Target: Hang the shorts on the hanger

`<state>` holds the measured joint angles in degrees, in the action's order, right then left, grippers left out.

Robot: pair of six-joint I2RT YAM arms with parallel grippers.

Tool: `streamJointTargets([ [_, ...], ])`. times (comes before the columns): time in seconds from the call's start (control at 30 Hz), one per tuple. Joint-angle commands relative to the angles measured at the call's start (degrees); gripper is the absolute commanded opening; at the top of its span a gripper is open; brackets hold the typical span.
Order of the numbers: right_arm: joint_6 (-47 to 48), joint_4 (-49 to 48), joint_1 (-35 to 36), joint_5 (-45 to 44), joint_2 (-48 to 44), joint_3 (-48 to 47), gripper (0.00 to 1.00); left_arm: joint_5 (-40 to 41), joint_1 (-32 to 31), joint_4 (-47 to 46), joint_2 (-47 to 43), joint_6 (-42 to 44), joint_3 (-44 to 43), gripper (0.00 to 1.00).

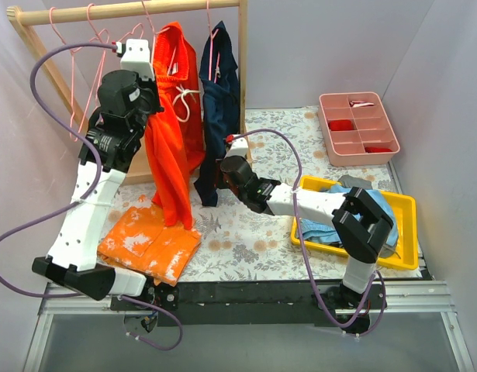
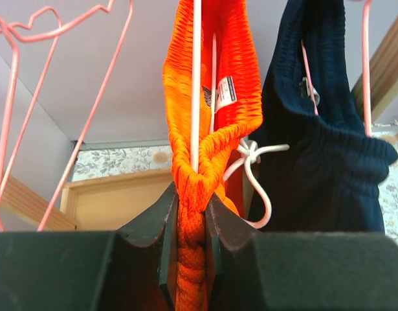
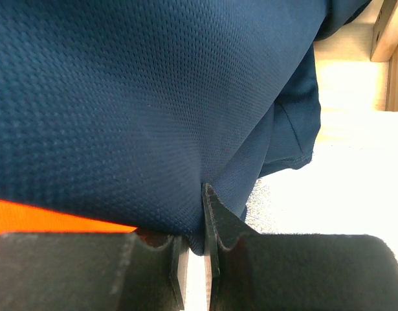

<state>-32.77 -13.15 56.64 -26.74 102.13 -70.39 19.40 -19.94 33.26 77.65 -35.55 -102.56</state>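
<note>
The red-orange shorts hang from the rack, their waistband draped over a pink wire hanger. My left gripper is raised beside them. In the left wrist view it is shut on the bunched waistband of the shorts. The hanger wire runs up through the waistband and the white drawstring dangles to the right. My right gripper is low at the hem of the dark navy garment. In the right wrist view it pinches a fold of that navy fabric.
Several empty pink hangers hang on the wooden rack pole to the left. An orange speckled cloth lies by the left arm. A pink compartment tray sits back right. A yellow tray holds blue cloth.
</note>
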Motion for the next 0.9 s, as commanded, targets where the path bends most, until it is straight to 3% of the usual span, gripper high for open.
streamJointTargets([
  [0.0,0.1,-0.7,-0.2,0.4,-4.0,-0.6,0.18,-4.5,1.8,-6.7,0.2,-0.4,-4.4,0.00],
  [0.53,-1.2,0.1,-0.2,2.2,-6.9,1.7,0.18,-14.3,2.9,-8.0,1.9,-3.3,-1.6,0.00],
  [0.77,-1.1,1.2,-0.2,3.2,-8.8,2.2,0.19,-11.9,2.9,-8.7,1.0,-3.7,2.5,0.00],
  [0.8,-1.1,1.2,-0.2,3.4,-9.1,2.4,0.20,-11.4,2.9,-9.0,0.8,-3.8,2.8,0.03],
  [0.83,-1.1,1.4,-0.2,3.8,-9.7,2.4,0.22,-10.4,2.9,-9.1,0.5,-3.9,2.9,0.16],
  [0.87,-1.1,1.8,-0.2,4.6,-10.1,2.3,0.24,-10.0,2.9,-9.2,0.2,-3.9,2.9,0.17],
])
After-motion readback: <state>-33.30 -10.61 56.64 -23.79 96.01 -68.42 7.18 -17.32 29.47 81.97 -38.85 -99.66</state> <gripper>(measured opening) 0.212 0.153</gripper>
